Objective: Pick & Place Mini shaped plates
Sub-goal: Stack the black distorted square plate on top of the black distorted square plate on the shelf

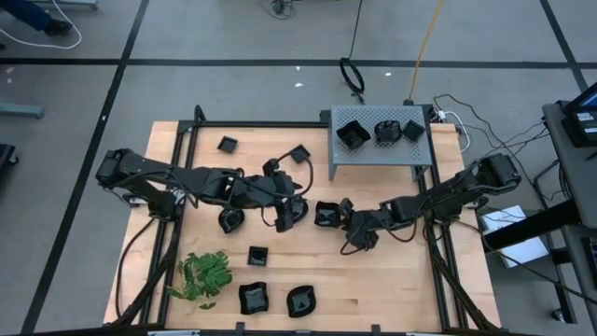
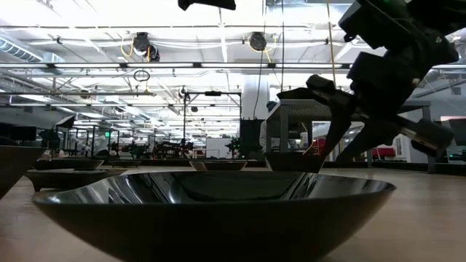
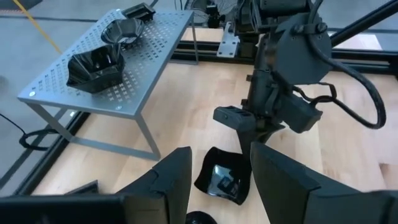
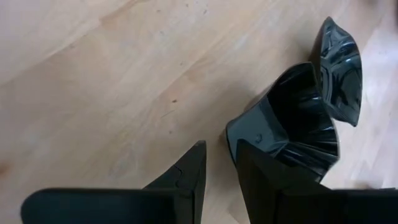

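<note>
Several mini shaped plates, small glossy black dishes, lie about the wooden table [image 1: 392,280]. My left gripper [image 1: 297,210] [image 3: 219,155] hovers open at mid-table, its wide fingers empty. One plate [image 1: 326,213] [image 3: 222,180] lies just beyond the left fingertips. My right gripper [image 1: 357,235] [image 4: 221,146] reaches in from the right beside this wavy-edged plate [image 4: 292,124]. Its fingers stand a little apart and bare wood shows between them. One right finger [image 4: 267,168] lies over the plate's near rim. Another plate [image 4: 339,65] lies just past it. Three plates [image 1: 352,133] sit on the grey perforated box [image 1: 378,154].
A green leafy sprig [image 1: 203,275] lies front left. Two plates [image 1: 253,298] sit near the front edge, one [image 2: 211,211] filling the low view. Others rest at the back [image 1: 227,144] and at mid-left [image 1: 230,220]. Black frame rails [image 1: 438,252] border the table.
</note>
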Tool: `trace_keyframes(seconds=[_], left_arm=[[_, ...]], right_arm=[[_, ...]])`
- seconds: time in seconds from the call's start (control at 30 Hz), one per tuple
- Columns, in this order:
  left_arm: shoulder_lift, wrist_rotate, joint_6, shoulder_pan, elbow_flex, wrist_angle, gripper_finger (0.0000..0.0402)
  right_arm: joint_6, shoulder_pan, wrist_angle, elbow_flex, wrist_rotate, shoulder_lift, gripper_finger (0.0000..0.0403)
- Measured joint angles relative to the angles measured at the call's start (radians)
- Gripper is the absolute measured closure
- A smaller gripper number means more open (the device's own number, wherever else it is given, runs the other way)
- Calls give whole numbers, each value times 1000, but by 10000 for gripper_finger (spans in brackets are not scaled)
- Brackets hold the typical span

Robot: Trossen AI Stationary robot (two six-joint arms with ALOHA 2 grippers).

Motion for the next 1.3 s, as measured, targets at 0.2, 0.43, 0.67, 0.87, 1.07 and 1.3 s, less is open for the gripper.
trace_keyframes(seconds=[0.2,0.43,0.67,0.87,1.07,1.3], left_arm=[[0,1,-41,0,0,-3,231],[0,1,-48,0,0,-3,231],[0,2,-48,0,0,-3,231],[0,3,-47,0,0,-4,231],[0,3,-47,0,0,-10,231],[0,3,-46,0,0,-10,231]], right_arm=[[-3,1,34,0,11,1,327],[1,0,119,0,20,12,327],[-19,0,124,0,-2,67,328],[-20,0,180,-1,1,107,328],[-21,0,246,-1,40,158,329],[-14,6,256,2,62,199,388]])
